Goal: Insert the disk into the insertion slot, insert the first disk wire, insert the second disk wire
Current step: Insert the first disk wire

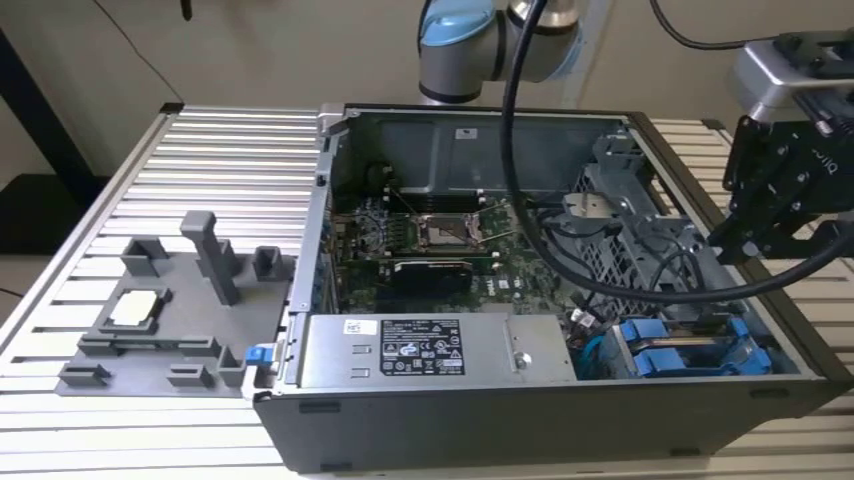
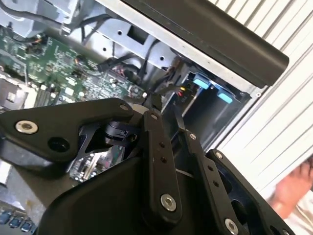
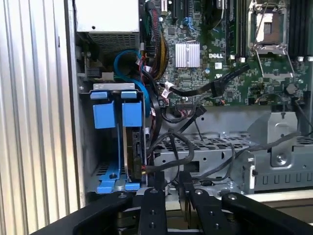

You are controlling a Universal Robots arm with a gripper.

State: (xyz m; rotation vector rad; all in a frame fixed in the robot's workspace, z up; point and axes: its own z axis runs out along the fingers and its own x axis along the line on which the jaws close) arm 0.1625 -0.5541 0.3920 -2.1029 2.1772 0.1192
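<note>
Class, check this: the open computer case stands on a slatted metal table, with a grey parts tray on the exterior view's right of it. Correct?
No. The exterior view shows the grey parts tray on its left of the open computer case, not its right; both stand on the slatted metal table.

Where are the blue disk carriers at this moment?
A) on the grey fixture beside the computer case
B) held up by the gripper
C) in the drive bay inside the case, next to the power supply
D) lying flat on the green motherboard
C: the blue disk carriers stand in the drive bay, beside the power supply.
</note>
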